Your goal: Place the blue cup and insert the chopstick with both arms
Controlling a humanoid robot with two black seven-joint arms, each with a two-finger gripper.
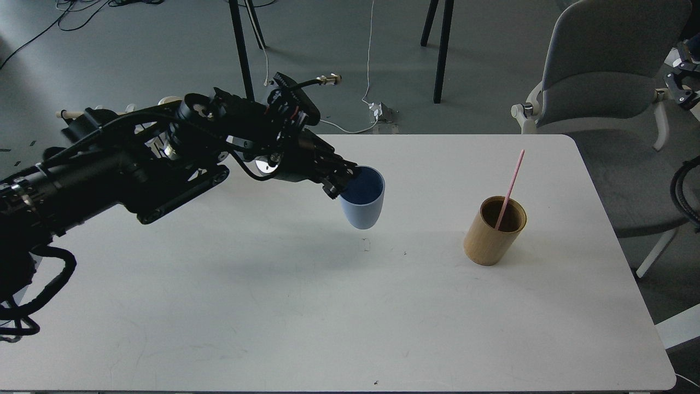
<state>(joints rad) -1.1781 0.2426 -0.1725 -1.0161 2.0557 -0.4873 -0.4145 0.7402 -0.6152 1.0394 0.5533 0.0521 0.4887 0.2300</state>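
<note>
My left gripper (345, 180) is shut on the left rim of the blue cup (363, 205) and holds it upright above the middle of the white table (350, 306). The cup's mouth faces up. The pink chopstick (511, 186) stands leaning in a tan wooden cylinder holder (495, 231) at the right of the table, well apart from the cup. My right gripper (678, 85) shows only as a small dark part at the far right edge, off the table beside the chair.
A black rack with a pale wooden rod (68, 114) and white mugs sits at the table's back left, mostly hidden behind my left arm. A grey chair (601, 71) stands at the back right. Cables lie on the floor behind.
</note>
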